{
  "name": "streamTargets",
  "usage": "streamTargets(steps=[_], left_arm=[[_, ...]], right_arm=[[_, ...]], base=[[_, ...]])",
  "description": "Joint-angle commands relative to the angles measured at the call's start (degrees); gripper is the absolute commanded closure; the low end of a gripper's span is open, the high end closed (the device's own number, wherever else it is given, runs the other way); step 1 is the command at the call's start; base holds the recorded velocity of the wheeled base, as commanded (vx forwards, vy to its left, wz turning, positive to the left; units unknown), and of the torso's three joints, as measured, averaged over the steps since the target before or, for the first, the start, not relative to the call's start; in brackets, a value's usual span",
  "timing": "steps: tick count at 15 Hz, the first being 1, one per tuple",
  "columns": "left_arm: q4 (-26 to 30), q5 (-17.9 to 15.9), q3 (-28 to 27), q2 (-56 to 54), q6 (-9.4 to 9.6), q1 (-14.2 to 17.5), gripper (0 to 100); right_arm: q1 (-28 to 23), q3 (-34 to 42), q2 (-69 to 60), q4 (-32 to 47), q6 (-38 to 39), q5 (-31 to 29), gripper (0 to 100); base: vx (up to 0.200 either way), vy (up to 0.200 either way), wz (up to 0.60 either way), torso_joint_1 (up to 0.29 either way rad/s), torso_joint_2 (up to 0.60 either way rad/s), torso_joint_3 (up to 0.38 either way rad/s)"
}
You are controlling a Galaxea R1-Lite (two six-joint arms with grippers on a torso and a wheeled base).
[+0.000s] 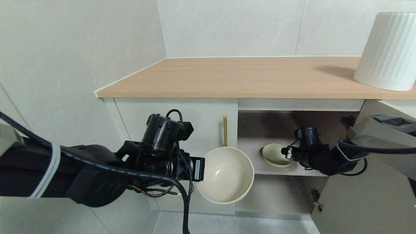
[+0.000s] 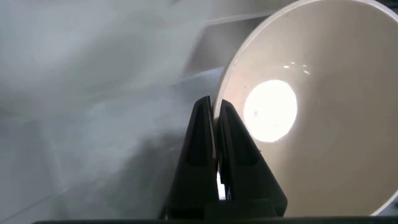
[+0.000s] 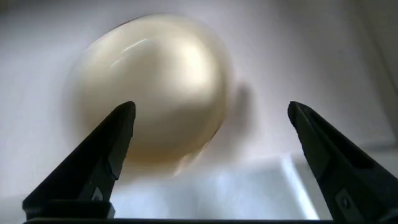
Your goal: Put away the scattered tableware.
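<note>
- A large cream round bowl [image 1: 225,175] is held by its rim in the left hand [image 1: 196,169], whose fingers are pressed together on the rim. The bowl is tipped on its side in the air, in front of the closed white cabinet door [image 1: 175,123] and just beside the open compartment.
- A small cream shallow bowl [image 1: 276,155] is seen resting, tilted, on the white cabinet shelf [image 1: 256,167] inside the open compartment.
- The right hand [image 1: 287,152] is held just in front of the small bowl with its fingers spread wide apart. No contact with the bowl can be made out.
- The small bowl is judged to be already put away.
- The large bowl is judged to be the part left: it is not yet inside the cabinet and would have to be carried past the door edge and set on the shelf.
- A white ribbed vessel [image 1: 386,52] is seen standing on the wooden counter [image 1: 243,78] above.
</note>
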Motion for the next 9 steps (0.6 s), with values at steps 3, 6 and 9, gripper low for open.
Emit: streamTargets(steps=[3, 6, 9], left_arm=[[0.45, 3.22, -1.38, 6.04, -0.28, -3.33, 100], [0.45, 3.4, -1.29, 7.1, -0.54, -4.47, 100], [0.45, 4.54, -1.29, 7.27, -0.63, -5.08, 100]], right_arm=[[8.41, 8.93, -27.95, 18.18, 0.43, 12.99, 0], [15.35, 8.93, -36.48, 30.31, 0.43, 15.54, 0], [22.47, 9.28, -39.64, 36.2, 0.52, 16.86, 0]], base=[[0.0, 0.0, 0.0, 0.0, 0.0, 0.0], [0.0, 0.0, 0.0, 0.0, 0.0, 0.0], [0.0, 0.0, 0.0, 0.0, 0.0, 0.0]])
